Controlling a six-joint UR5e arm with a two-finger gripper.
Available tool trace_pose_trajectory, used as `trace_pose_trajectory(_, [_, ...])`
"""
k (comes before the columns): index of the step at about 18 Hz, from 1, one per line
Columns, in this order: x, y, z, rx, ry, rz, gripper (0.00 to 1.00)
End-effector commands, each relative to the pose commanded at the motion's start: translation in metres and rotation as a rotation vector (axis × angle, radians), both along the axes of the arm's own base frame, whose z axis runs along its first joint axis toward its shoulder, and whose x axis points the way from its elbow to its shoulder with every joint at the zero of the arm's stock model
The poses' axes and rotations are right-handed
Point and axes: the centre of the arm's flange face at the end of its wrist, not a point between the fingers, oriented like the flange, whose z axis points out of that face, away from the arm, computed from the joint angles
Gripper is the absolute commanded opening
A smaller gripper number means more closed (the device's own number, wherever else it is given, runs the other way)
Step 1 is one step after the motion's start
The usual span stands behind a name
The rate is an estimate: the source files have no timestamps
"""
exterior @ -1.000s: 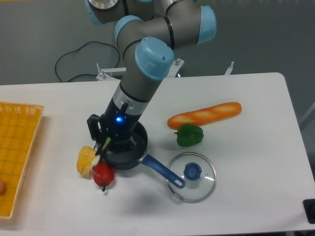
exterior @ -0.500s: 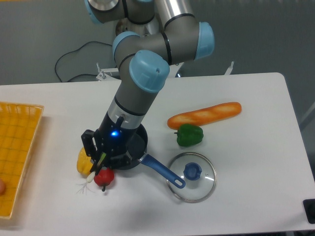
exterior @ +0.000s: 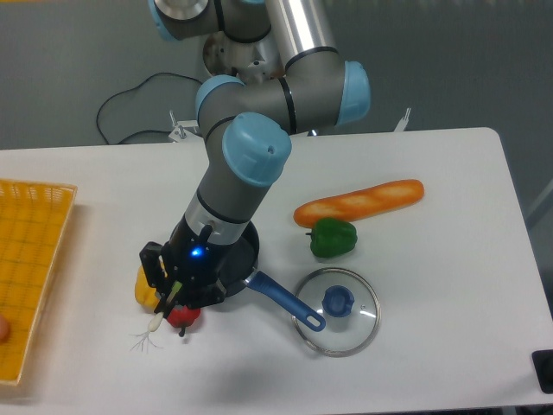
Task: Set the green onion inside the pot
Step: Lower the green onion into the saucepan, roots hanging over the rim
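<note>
Arm: grey, blue-capped joints, angled down-left from the rear base | Wrist: blue light lit | Black two-finger gripper (exterior: pixel 164 290): pointed downward, well above the table, closed.

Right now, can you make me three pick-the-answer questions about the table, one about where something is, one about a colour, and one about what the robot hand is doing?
1. Where is the glass lid?
A. on the pot
B. on the table, right of the pot handle
C. in the yellow basket

2. What colour is the bell pepper beside the bread?
A. green
B. purple
C. white

3. What is the gripper doing?
A. resting on the bread
B. holding the green onion
C. lifting the lid

Answers: 1 B, the lid lies flat on the table. 2 A, plainly green. 3 B, white roots hang below the fingers.
</note>
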Motion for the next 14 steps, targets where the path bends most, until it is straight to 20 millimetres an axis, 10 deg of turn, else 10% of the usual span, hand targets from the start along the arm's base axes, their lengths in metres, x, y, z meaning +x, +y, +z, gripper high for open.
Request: trace_pose_trajectory(14, [-0.006,0.011,-0.018,-0.008,-0.004,-0.012,0.05])
